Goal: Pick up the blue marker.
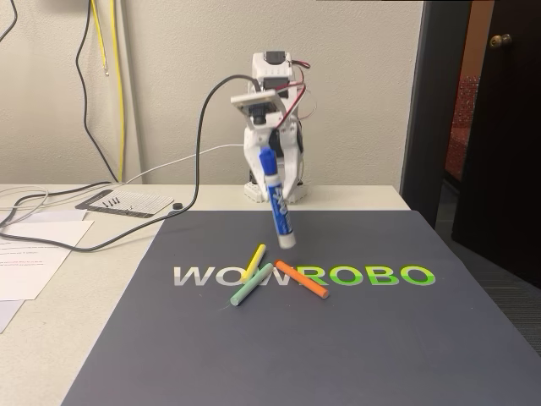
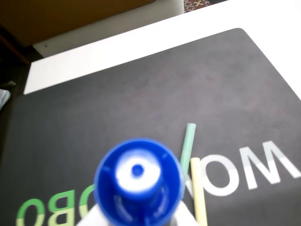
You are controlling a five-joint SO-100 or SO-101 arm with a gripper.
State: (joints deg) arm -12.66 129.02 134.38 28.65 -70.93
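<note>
Blue marker (image 2: pixel 138 183) hangs clenched in the jaws (image 1: pixel 265 152) above a dark WOWROBO mat (image 1: pixel 338 338) on a white table (image 1: pixel 84 279).

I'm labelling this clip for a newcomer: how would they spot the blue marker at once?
Find the dark mat lettered WOWROBO. Above its lettering the blue marker hangs nearly upright from the gripper. Unlike the thin coloured sticks lying flat, it is fat and white-barrelled.

One marker (image 1: pixel 278 203), three chalk sticks (image 1: pixel 302 279)
</note>
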